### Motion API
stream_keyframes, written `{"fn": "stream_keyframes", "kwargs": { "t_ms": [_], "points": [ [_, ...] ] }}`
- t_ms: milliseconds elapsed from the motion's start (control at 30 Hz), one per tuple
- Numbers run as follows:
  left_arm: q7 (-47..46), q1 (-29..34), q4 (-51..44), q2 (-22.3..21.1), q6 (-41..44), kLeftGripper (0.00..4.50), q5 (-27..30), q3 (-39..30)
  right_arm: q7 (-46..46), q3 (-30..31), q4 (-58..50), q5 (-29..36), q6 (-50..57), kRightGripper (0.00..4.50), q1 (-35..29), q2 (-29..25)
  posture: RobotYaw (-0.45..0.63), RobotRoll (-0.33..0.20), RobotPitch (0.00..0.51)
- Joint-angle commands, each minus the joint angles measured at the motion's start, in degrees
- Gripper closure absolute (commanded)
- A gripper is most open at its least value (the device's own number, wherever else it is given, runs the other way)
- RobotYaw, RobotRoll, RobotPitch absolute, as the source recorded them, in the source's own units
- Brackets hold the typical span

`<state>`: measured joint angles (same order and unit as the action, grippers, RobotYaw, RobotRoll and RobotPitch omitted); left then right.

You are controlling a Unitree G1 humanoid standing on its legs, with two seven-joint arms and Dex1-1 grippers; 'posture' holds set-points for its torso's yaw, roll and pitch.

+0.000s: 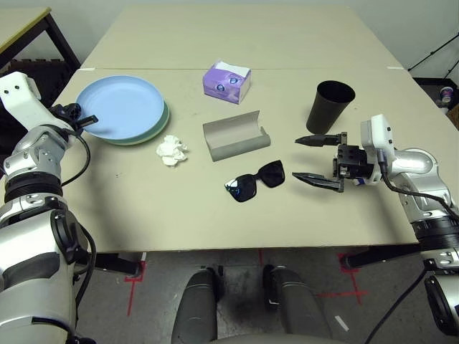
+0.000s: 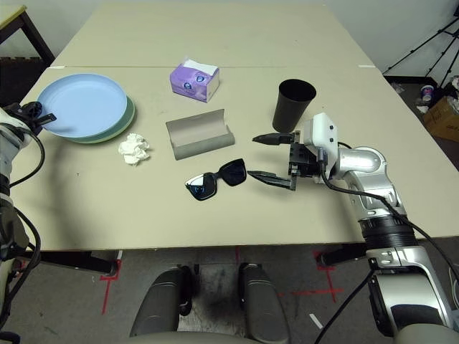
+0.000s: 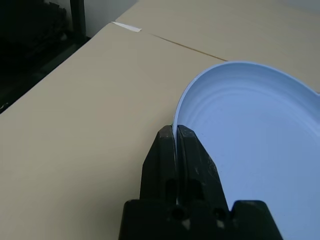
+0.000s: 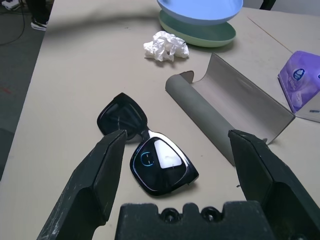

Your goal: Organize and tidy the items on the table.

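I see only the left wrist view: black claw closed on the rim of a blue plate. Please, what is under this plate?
Observer: A pale green plate lies under the blue plate that the left claw pinches.
Operator: Where is the right claw?
Observer: The right claw is open, level above the table, pointing at the black sunglasses.
Operator: Is the glasses case closed?
Observer: No, the grey glasses case lies open beyond the sunglasses, with nothing in it.
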<state>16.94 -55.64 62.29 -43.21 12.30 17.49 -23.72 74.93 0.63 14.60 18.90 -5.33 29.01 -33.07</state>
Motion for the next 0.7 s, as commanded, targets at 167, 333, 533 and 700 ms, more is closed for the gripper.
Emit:
{"fn": "stream_keyframes", "kwargs": {
  "t_ms": [167, 333, 533, 700],
  "points": [
    [-0.29, -1.63, 2.56, 0.98, -2.26, 2.61, -0.19, -0.34, -0.11, 0.25, -1.11, 0.09, 0.41, 0.0, -0.78, -0.68, -0.04, 0.0, 0.142],
    [0.25, -1.57, 2.05, 0.62, -2.15, 0.7, 0.11, -0.54, -0.07, 0.27, -1.02, 0.09, 0.38, 0.0, -0.68, -0.64, -0.04, 0.0, 0.14],
    [5.16, 0.28, -4.7, -0.05, 1.71, 0.02, 1.13, 0.27, 0.0, 0.26, -0.9, 0.13, 0.24, 0.0, -0.55, -0.58, -0.04, 0.0, 0.138],
    [12.18, 6.28, -20.41, -1.33, 13.06, 0.02, 4.62, 0.53, -0.01, 0.23, -0.84, 0.12, 0.21, 0.0, -0.52, -0.66, -0.03, 0.0, 0.139]
  ]
}}
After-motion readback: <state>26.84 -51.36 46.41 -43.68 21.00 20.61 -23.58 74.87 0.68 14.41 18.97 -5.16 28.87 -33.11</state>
